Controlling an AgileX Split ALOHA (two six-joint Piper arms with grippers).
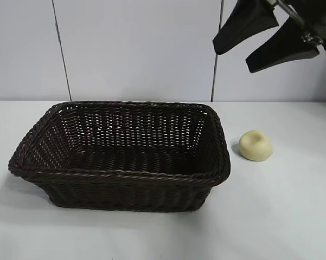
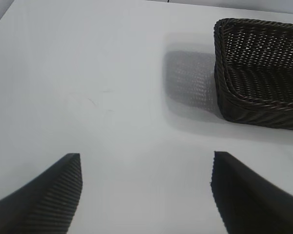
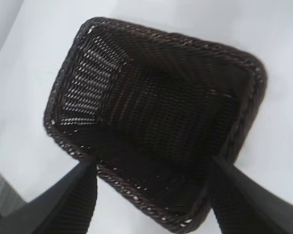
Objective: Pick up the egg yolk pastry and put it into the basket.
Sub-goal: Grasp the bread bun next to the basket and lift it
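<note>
The pale yellow egg yolk pastry (image 1: 255, 145) lies on the white table just right of the dark brown wicker basket (image 1: 119, 154). My right gripper (image 1: 233, 60) is open and empty, high in the air above the basket. The basket, empty inside, fills the right wrist view (image 3: 156, 122); the pastry is out of that view. My left gripper (image 2: 146, 168) is open and empty above bare table, with one end of the basket (image 2: 258, 78) farther off. The left arm is not seen in the exterior view.
A white wall with vertical seams stands behind the table (image 1: 293, 216). White tabletop lies to the right of the pastry and in front of the basket.
</note>
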